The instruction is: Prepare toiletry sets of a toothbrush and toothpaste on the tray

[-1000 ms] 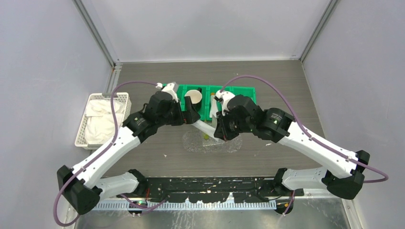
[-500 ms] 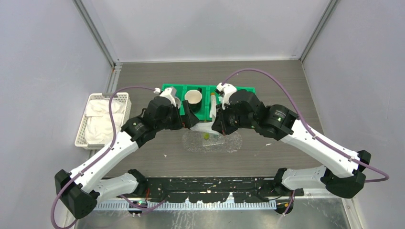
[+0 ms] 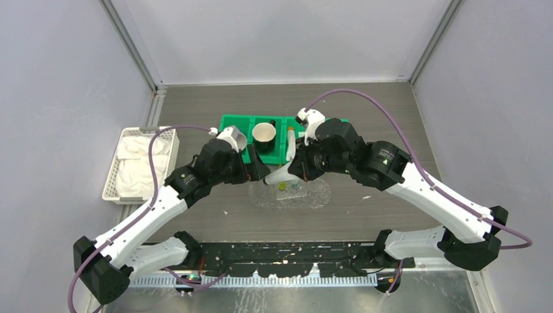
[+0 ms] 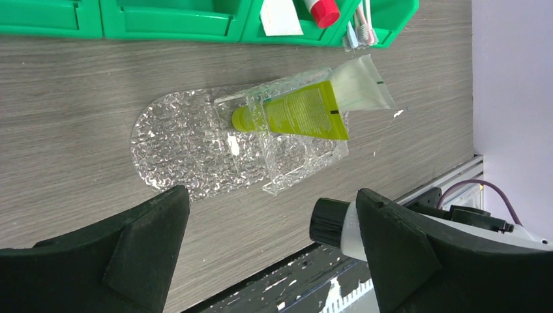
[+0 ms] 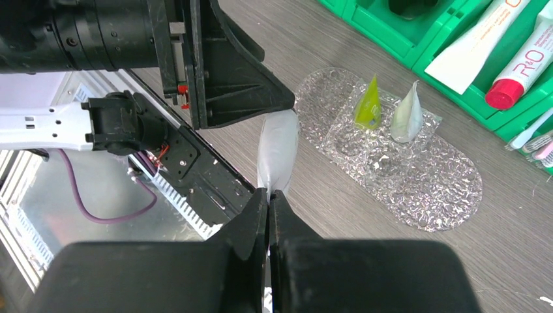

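On the tray (image 4: 176,140), around the middle: two tubes, one yellow-green and one white, standing up in a clear holder. One tray only, clear, oval, speckled, flat on the grey wood-grain table (image 3: 378,130), just in front of the bin.

Above the tray's left edge: one more tube, whitish with a dark cap, lifted off the table, clamped at its near end by the right gripper (image 5: 269,193), fingers pressed tight together on it. Far end of the item right at a finger (image 5: 241,78) of the left gripper (image 4: 272,195); contact or not, cannot tell. Left gripper spread wide, nothing between the fingers, hovering over the table just beside the tray.

Behind the tray: one green bin. Inside it, two cups (image 3: 264,134), one white tube (image 5: 479,42), one red-capped tube (image 5: 522,72), and a small bunch of toothbrushes (image 4: 362,29) in the end compartment, exact count unclear.

Far left of the table, well apart from the tray: one white mesh basket (image 3: 112,176) with white cloth (image 3: 140,163) in it.

Two arms, both reaching inward over the tray area.
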`<state>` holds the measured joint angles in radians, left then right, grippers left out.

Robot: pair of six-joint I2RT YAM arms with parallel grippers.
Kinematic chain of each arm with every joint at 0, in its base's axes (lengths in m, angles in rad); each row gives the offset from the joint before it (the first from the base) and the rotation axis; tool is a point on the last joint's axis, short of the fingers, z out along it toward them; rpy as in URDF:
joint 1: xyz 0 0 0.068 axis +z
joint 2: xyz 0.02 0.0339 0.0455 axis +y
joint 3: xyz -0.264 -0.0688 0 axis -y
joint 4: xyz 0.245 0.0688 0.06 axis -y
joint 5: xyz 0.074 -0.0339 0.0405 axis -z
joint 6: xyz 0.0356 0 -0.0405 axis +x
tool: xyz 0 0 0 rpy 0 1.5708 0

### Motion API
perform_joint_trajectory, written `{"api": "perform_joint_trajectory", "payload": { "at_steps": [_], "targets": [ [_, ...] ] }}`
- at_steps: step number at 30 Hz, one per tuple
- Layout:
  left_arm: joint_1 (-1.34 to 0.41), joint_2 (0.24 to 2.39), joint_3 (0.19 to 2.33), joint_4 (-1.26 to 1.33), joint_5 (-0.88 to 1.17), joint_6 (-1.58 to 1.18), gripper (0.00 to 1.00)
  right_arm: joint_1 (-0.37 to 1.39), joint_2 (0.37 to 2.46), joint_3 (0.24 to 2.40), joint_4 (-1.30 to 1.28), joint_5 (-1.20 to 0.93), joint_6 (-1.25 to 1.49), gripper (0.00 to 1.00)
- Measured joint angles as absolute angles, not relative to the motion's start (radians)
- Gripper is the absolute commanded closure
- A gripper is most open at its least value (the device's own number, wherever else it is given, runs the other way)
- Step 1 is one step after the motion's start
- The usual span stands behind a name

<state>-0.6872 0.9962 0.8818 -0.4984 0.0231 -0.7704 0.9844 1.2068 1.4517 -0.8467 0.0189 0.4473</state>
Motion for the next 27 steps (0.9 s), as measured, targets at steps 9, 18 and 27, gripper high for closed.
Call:
{"api": "perform_joint_trajectory", "payload": {
  "at_steps": [9,18,27],
  "targets": [
    [-0.685,0.922,0.888,-0.617,-0.083,-0.744,0.0,0.983,1.292,1.57,-0.911,0.002,0.447,0.99],
    [-0.674,0.789,0.934,-0.738,-0.249,-0.694,0.0,0.98,1.468,1.79,-1.132,0.075,0.428,0.99],
    [-0.674,0.658,0.876,-0.803,-0.332,-0.695,0.0,0.98,1.5,1.673,-1.145,0.156,0.412,0.99]
  ]
}}
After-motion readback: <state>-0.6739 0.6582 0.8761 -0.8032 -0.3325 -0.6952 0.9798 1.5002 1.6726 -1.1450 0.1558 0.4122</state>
